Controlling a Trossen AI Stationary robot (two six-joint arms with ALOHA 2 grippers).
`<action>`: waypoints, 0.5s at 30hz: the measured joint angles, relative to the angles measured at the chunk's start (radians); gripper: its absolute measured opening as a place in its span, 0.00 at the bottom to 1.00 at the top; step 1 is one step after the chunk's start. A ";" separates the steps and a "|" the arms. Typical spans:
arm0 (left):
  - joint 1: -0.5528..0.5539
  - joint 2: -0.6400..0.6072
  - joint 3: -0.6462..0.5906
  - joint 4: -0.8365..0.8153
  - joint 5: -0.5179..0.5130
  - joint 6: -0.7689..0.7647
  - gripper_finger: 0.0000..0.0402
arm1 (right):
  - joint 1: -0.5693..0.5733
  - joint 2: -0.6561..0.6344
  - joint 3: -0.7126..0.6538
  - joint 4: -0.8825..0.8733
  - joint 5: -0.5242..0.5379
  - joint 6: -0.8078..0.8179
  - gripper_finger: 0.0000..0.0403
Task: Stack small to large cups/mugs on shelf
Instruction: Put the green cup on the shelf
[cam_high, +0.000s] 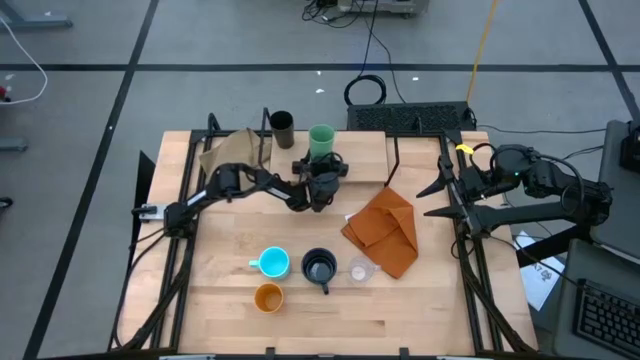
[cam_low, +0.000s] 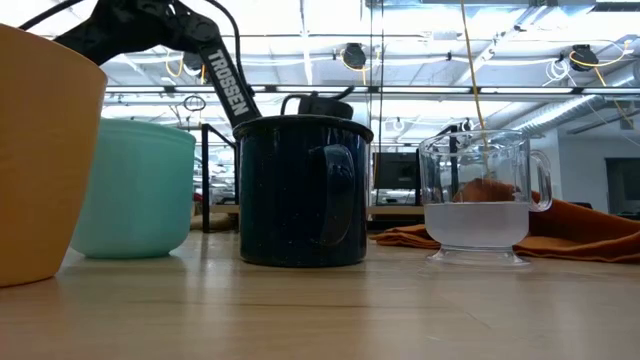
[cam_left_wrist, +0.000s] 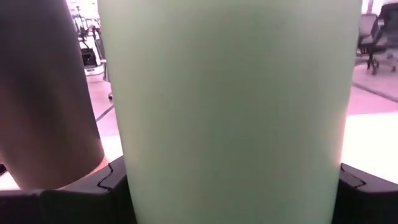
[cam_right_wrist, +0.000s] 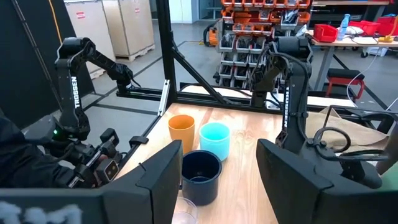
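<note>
The green cup (cam_high: 321, 140) stands upright over the light-wood shelf (cam_high: 365, 152) at the table's far side, with the dark brown cup (cam_high: 282, 124) to its left. My left gripper (cam_high: 322, 160) reaches in from the near side and is shut on the green cup (cam_left_wrist: 230, 93), which fills the left wrist view, the brown cup (cam_left_wrist: 43, 93) beside it. The light blue mug (cam_high: 273, 263), navy mug (cam_high: 319, 268), clear cup (cam_high: 360, 270) and orange cup (cam_high: 268, 297) stand near the table's front. My right gripper (cam_right_wrist: 217, 180) waits open at the right edge. My left gripper pinches the green cup's side wall (cam_left_wrist: 134, 186) between its two fingers, one on each opposite side. The fingers (cam_left_wrist: 106, 183) come level from the table's near side. The cup stays upright; whether its base rests on the shelf is hidden.
An orange cloth (cam_high: 385, 230) lies crumpled right of centre, below the shelf. A tan cloth sits on the table left of the shelf. In the low view the navy mug (cam_low: 300, 190) and clear cup (cam_low: 480, 200) stand in front, hiding the shelf.
</note>
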 joint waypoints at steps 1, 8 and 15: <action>0.000 0.005 0.000 0.008 0.001 -0.002 0.75 | 0.000 0.000 0.000 0.000 0.000 -0.001 0.49; -0.001 0.017 0.000 0.095 0.011 0.079 0.75 | 0.000 0.000 0.000 0.013 0.000 -0.003 0.49; 0.001 0.017 -0.001 0.092 0.018 0.078 0.75 | 0.000 0.000 0.000 0.018 0.000 -0.003 0.49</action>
